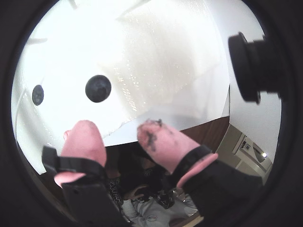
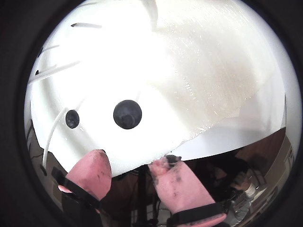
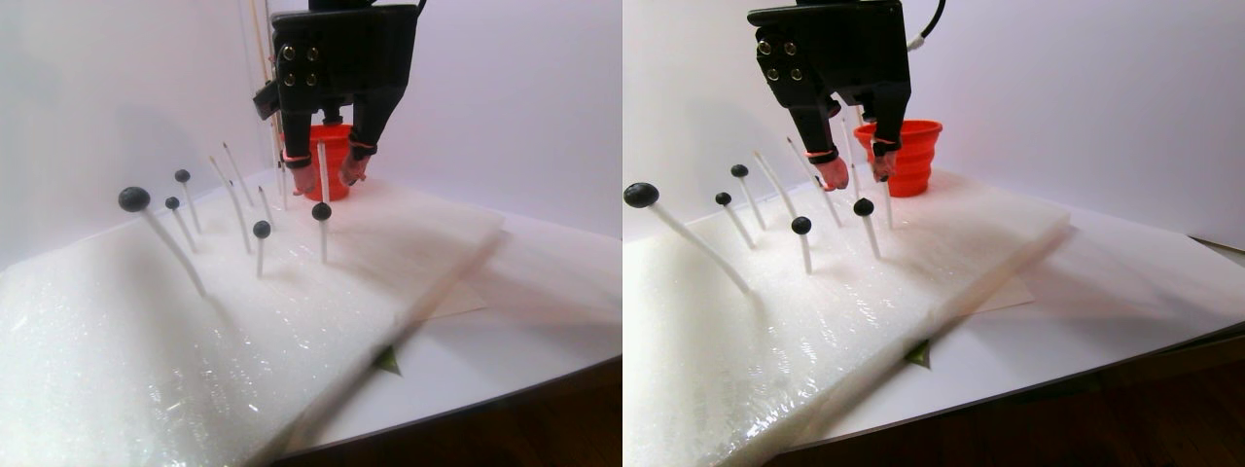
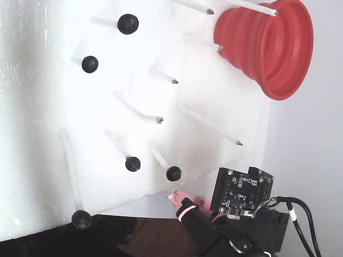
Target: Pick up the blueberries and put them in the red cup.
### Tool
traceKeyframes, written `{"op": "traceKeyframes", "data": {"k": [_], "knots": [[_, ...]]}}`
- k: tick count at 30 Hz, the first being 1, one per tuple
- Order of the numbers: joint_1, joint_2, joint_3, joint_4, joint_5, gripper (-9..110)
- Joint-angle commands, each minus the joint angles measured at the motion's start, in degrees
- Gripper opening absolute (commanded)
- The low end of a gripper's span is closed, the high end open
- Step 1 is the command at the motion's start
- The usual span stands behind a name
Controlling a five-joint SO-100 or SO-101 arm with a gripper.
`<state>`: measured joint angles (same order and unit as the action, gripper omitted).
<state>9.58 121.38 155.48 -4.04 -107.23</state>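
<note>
Several blueberries sit on the tips of thin white sticks stuck in a white foam sheet (image 3: 798,341). My gripper (image 3: 860,177) hangs open and empty just above one blueberry (image 3: 863,206), with the red cup (image 3: 909,156) close behind it. In both wrist views the pink, dark-stained fingertips (image 1: 85,135) stand apart with nothing between them. Two blueberries lie ahead, the nearer one (image 1: 98,88) also showing in the other wrist view (image 2: 127,114). In the fixed view the gripper (image 4: 187,199) is near a blueberry (image 4: 173,173) and the red cup (image 4: 268,45) is at the top right.
Several bare white sticks (image 4: 144,113) stand tilted among the berries and near the cup. The foam sheet lies on a white board whose front edge (image 3: 1119,365) drops to dark wood. White walls stand behind.
</note>
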Motion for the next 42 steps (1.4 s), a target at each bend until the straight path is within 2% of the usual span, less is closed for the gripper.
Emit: {"op": "traceKeyframes", "data": {"k": [1, 42], "knots": [[-0.53, -0.35, -3.69, -1.76, 0.35, 17], [-1.67, -13.45, -7.03, -12.13, -1.05, 18]]}}
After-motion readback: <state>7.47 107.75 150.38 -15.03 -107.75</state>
